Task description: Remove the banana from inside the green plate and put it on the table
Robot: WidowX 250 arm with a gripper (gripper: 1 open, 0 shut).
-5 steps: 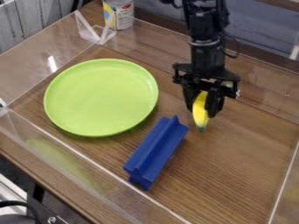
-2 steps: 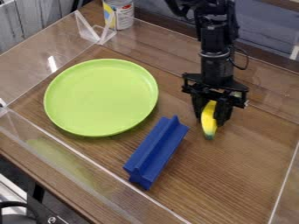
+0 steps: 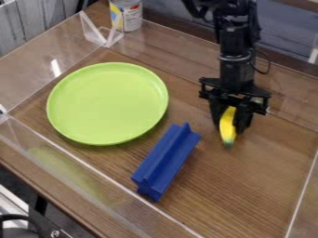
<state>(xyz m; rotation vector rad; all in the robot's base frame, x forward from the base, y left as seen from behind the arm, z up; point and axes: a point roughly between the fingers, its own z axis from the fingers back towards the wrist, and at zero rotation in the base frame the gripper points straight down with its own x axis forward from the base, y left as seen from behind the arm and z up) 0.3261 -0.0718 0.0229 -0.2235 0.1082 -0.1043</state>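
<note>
A blue block, long and grooved along its top, is lying slantwise on the reddish-brown wood, its far end pointing up and to the right; a clear acrylic wall is standing along the near edge, catching reflections; at the far left corner a white container with a yellow and blue label is standing, cut off by the top edge; just beside it a clear angled plastic piece is leaning.

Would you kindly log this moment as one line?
gripper: shut on banana | banana: low over table, right of block | plate: empty
</note>
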